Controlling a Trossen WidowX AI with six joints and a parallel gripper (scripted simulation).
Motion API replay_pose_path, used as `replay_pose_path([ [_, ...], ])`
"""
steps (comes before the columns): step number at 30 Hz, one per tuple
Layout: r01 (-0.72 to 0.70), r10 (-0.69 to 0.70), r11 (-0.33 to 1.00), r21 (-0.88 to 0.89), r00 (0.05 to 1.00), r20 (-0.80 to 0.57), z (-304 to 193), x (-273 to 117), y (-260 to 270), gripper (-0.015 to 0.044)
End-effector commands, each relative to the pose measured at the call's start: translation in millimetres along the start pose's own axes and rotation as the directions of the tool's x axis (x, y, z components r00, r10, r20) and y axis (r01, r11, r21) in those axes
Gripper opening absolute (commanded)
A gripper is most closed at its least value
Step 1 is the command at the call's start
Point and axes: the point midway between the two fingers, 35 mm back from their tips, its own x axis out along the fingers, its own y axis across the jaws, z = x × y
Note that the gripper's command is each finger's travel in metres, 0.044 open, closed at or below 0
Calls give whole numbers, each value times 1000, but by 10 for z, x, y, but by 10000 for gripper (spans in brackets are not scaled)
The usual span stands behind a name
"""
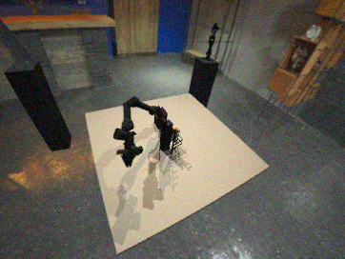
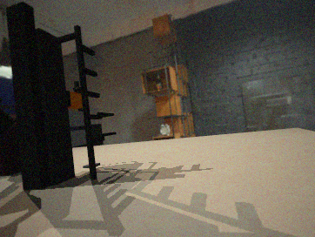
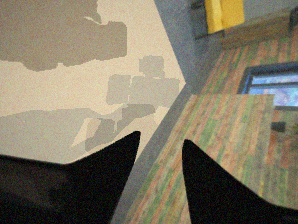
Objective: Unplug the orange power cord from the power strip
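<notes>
1. My black parallel-jaw gripper (image 3: 159,165) stands partly closed. The wrist view shows only open gap between the two dark fingers; I hold nothing.
2. The small orange plug (image 1: 175,129) sits at the top of the upright black wire-frame power strip (image 1: 176,145), just right of my arm's base, mid-mat on the beige square mat (image 1: 229,157).
3. Judgement: the plug is rigid, light and friction-seated; the cord is limp.
4. Judgement: take the plug body, not the cord, and pull straight along the prongs.
</notes>
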Motion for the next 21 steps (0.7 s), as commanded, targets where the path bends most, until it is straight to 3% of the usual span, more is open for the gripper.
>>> replay_pose_path([
  [1,-30,30,1000,2,996,78,442,-62,65,160],
  [21,-231,210,973,-9,866,453,2699,-840,676,160],
])
